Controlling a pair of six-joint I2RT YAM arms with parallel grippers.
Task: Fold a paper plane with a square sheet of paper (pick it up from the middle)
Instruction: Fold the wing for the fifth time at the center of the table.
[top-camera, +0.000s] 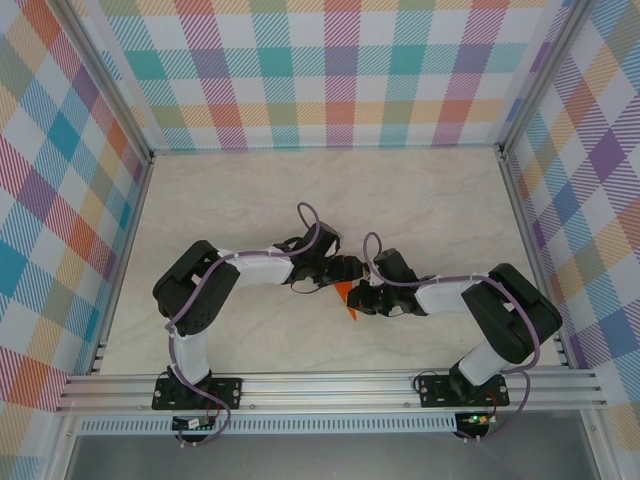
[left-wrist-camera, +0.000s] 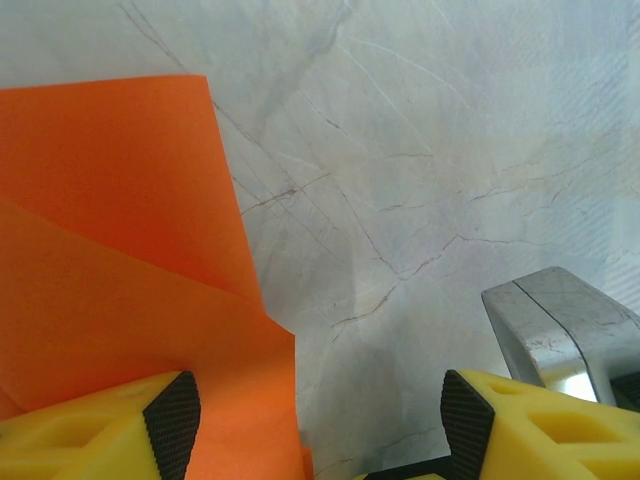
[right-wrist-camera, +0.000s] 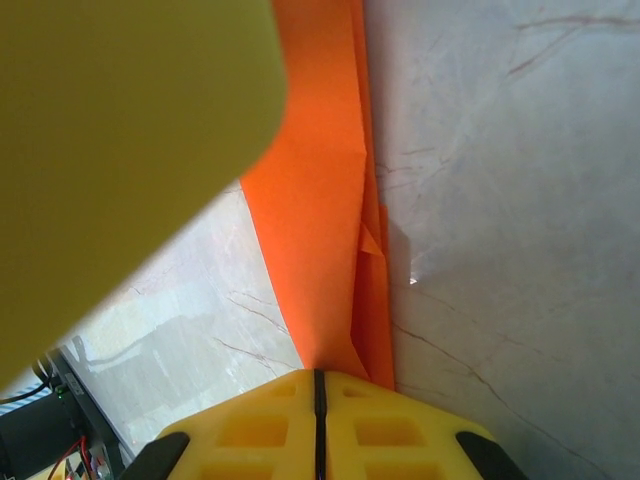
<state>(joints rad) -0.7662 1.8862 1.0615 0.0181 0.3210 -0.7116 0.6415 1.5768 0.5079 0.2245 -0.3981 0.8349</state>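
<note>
Mid-table, the right gripper (right-wrist-camera: 316, 385) is clamped tight on the folded orange paper (right-wrist-camera: 315, 200). The left gripper (left-wrist-camera: 320, 425) gapes, holding nothing, the paper beside one finger. Marble-look table (top-camera: 430, 210), plaid walls (top-camera: 340, 70) around.

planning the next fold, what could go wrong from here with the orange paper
The right gripper is shut on one narrow end of the thin, folded bright orange paper; a tug could tear it or slip it free. The left gripper stands open with the paper off to one side of its jaws; closing there might miss or crumple the layers.
</note>
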